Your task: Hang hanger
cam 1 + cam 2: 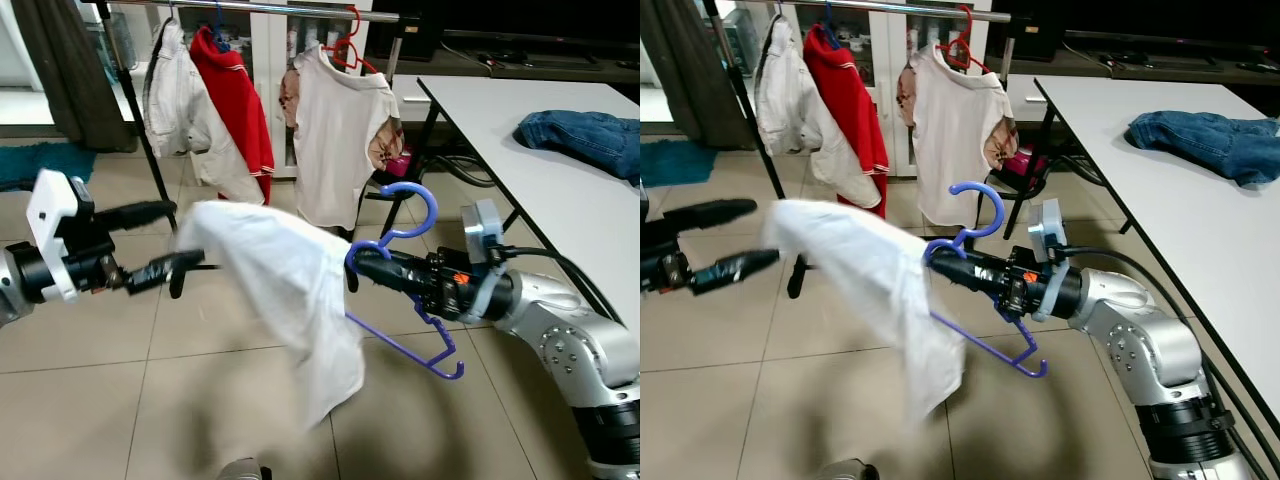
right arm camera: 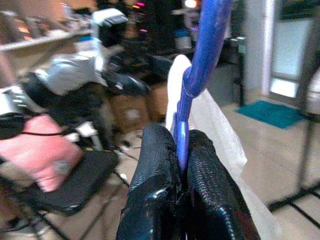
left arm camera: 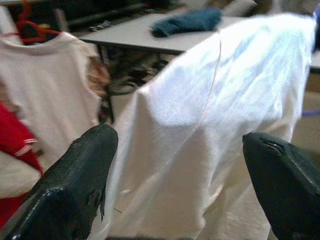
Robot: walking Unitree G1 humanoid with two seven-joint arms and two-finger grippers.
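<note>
On the left of the frame our left gripper (image 1: 180, 265) sits with its jaws spread apart, nothing between them, right at the near edge of the white garment (image 1: 285, 290). From the left wrist view the cloth hangs just past the two black fingers (image 3: 75, 190), so we'd guess that arm is there to steady or spread the fabric, not to carry it.

Centre of the frame, the white garment is draped over the blue hanger (image 1: 405, 225), sagging down toward the tiled floor (image 1: 120, 390) on one side, a bit blurred. Our guess is it hangs lopsided because only one shoulder of the hanger is really inside it.

Right of centre, our right gripper (image 1: 362, 262) has its jaws clenched on the blue hanger just below the hook, which the right wrist view shows pretty clearly. Holding it at the neck keeps the hook free and pointing up, which makes sense for getting it onto the clothes rail (image 1: 270, 10) at the top of the frame, where a red shirt (image 1: 235, 100) and a cream shirt (image 1: 335, 135) already hang.

Far right, a pair of jeans (image 1: 590, 140) lies on the white worktop (image 1: 520, 170).

No labels or writing we can read anywhere.
</note>
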